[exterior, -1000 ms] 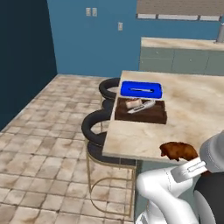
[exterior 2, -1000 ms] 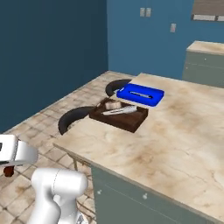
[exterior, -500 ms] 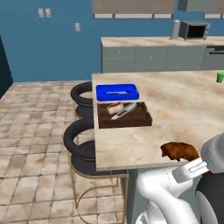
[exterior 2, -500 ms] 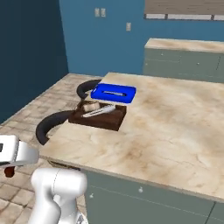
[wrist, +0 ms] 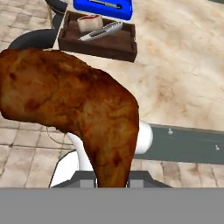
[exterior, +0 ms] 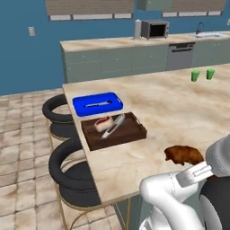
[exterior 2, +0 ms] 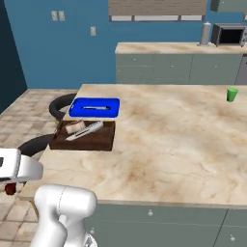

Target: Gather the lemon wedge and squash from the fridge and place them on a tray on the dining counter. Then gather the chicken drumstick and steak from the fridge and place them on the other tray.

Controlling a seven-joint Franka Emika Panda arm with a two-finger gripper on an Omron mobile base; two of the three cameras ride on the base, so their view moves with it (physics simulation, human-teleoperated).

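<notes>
The gripper (wrist: pixel 113 181) is squeezed tight on the brown chicken drumstick (wrist: pixel 74 109), carried low beside the dining counter (exterior 2: pixel 169 144), so it must go on a tray, the brown tray in front of the blue tray (exterior: pixel 97 103), and the steak is already there.

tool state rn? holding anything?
Tool: closed on the browned roasted chicken drumstick, carried clear of the marble dining counter.
</notes>
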